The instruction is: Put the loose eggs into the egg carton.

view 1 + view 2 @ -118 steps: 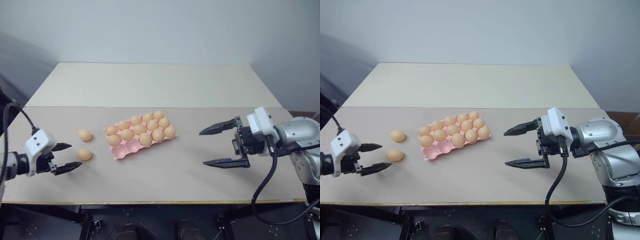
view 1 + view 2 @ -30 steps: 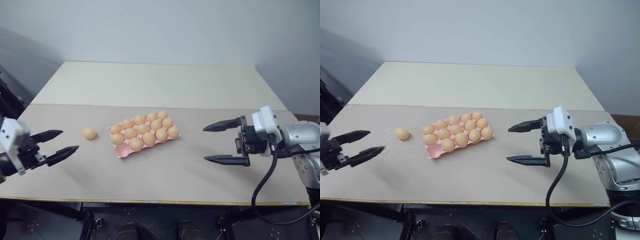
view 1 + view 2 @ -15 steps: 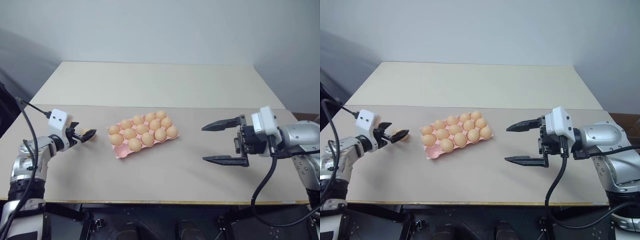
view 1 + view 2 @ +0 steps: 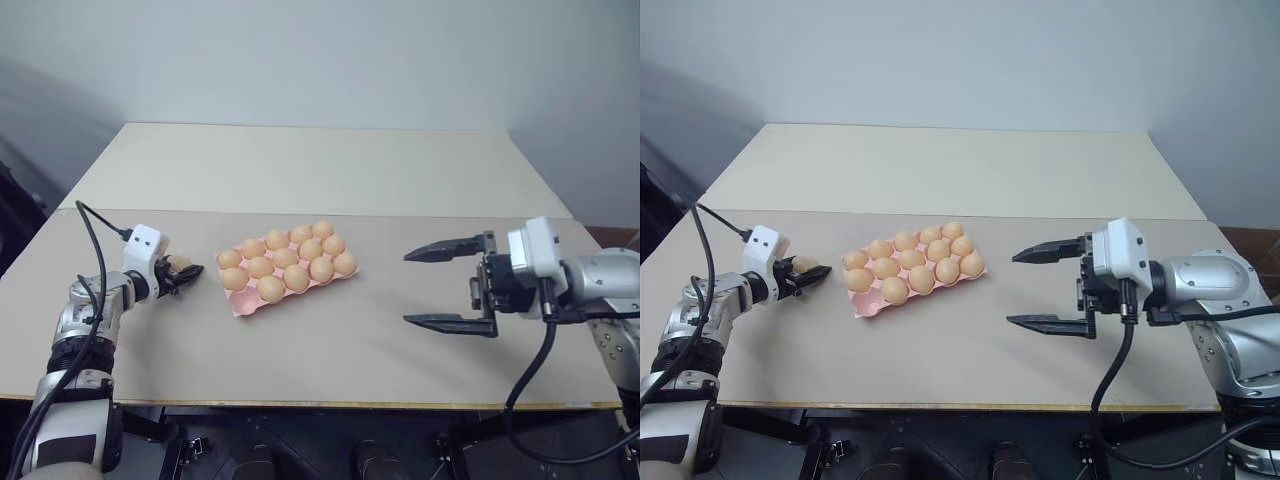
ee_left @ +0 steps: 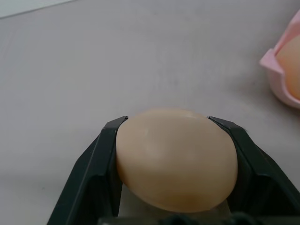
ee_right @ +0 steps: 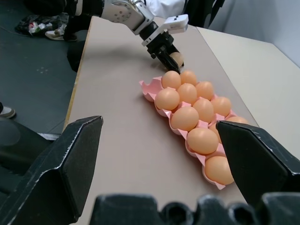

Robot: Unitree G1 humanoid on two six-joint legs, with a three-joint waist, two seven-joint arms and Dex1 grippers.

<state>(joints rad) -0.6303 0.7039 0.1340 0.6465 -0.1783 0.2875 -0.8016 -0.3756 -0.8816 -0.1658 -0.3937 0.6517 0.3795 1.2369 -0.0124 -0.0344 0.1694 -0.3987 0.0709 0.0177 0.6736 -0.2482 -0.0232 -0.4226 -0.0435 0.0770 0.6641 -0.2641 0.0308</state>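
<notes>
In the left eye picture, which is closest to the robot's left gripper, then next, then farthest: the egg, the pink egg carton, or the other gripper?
1. The loose egg: pinched between the left gripper fingers, at the table's left side.
2. The egg carton: a short way to its right, mid-table.
3. The right gripper: farthest, beyond the carton on the right, jaws wide open.

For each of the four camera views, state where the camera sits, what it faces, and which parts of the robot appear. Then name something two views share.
Left eye: on the head, looking forward and down at the table; both arms show.
Right eye: beside it, same scene.
Left wrist: along the left gripper, shut on an egg.
Right wrist: between the open right gripper fingers, towards the egg carton.
Shared: both wrist views show the carton and the gripped egg.
</notes>
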